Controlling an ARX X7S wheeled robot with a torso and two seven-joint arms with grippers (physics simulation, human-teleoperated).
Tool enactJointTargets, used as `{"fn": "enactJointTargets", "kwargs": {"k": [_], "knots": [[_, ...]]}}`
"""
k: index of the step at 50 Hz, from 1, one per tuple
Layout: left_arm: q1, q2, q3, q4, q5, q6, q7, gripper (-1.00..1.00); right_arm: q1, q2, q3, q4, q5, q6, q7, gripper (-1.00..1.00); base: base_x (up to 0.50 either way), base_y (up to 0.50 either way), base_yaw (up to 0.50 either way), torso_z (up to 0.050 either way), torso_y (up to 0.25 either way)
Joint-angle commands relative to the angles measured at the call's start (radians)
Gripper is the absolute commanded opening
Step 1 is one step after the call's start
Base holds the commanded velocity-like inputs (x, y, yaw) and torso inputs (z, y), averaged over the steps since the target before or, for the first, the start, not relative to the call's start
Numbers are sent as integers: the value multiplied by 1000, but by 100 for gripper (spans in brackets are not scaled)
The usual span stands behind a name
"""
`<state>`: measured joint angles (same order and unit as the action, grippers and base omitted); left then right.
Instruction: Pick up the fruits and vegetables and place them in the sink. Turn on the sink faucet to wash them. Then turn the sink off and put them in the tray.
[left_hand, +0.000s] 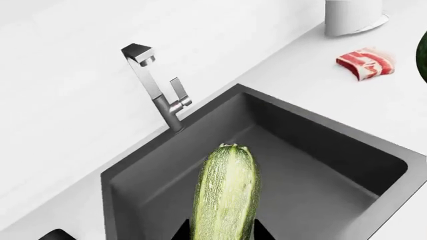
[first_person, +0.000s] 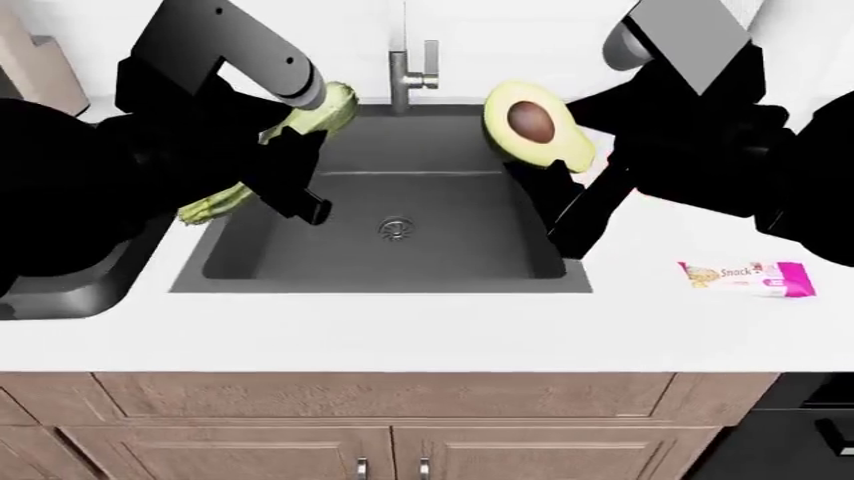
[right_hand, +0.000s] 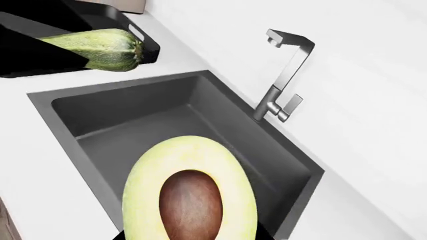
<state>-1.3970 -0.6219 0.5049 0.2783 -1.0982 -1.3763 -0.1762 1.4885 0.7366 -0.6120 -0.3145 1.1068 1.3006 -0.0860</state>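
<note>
My left gripper is shut on the pale green striped zucchini and holds it over the left edge of the dark grey sink; the zucchini also shows in the left wrist view and the right wrist view. My right gripper is shut on the halved avocado, cut face with brown pit showing, above the sink's right rear corner; it shows at the bottom centre of the right wrist view. The steel faucet stands behind the basin, with no water running. The black tray lies left of the sink.
A pink snack bar wrapper lies on the white counter right of the sink. A bacon piece and a white cylinder sit on the counter beyond the sink. The drain is at the basin's centre.
</note>
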Motion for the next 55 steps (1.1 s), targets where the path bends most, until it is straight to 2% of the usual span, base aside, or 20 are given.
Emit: {"fn": "enactJointTargets", "kwargs": {"k": [1, 7, 30, 37, 44, 55], "knots": [[-21, 0, 16, -11, 3, -5, -4, -100, -6, 4, -23, 19, -25, -15, -27, -100, 82, 340, 0, 0, 0], [-26, 7, 26, -19, 8, 3, -3, -100, -12, -4, -22, 42, -19, -6, -10, -100, 178, 354, 0, 0, 0], [-84, 0, 102, -39, 51, 4, 20, -100, 15, -4, -35, 44, 11, 19, -24, -100, 119, 0, 0, 0, 0], [-100, 0, 123, -42, 70, 4, 14, -100, 31, -12, -46, 62, 11, 29, -30, -100, 0, 0, 0, 38, 0], [-117, 6, 143, -37, 70, -7, 14, -100, 31, -14, -52, 71, 14, 30, -30, -100, 326, 0, 0, 45, 0], [-106, 3, 182, -52, 87, 11, 31, -100, 26, -15, -64, 74, 10, 22, -30, -100, 446, 0, 0, 0, 0]]}}
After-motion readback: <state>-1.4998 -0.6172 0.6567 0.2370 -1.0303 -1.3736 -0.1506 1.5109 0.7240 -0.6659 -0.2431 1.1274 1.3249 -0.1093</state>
